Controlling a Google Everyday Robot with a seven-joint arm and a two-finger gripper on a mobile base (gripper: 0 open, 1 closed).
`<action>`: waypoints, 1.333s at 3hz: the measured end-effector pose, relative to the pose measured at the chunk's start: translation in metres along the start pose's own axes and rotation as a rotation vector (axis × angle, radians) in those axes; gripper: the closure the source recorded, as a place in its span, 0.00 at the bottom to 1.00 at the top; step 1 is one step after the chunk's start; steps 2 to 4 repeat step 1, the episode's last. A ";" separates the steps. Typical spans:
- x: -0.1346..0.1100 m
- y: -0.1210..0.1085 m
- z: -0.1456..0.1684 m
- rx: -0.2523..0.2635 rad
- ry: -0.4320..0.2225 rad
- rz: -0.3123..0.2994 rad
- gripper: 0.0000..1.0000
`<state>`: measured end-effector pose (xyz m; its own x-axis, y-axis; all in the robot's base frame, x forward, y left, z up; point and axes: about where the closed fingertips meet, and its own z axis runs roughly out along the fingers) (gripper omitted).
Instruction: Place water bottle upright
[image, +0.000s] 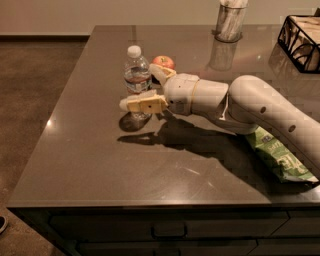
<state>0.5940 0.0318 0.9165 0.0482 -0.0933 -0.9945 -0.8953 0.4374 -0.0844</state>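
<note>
The water bottle (136, 70), clear and ribbed with a white cap and a narrow label band, stands upright on the dark countertop (90, 150), left of centre. My gripper (137, 86) reaches in from the right and is open, its fingers straddling the bottle's lower half. The near finger (142, 104) crosses in front of the bottle and hides part of it. The far finger (159, 72) sits behind and to the right. The bottle's base rests on the counter below the near finger.
A red apple (163, 62) sits just behind the gripper. A grey marbled cup (230, 21) stands at the back. A black wire basket (299, 37) is at the back right. A green snack bag (277, 156) lies under my arm, near the counter's right front.
</note>
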 end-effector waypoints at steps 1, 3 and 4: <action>0.000 0.000 0.000 0.000 0.000 0.000 0.00; 0.000 0.000 0.000 0.000 0.000 0.000 0.00; 0.000 0.000 0.000 0.000 0.000 0.000 0.00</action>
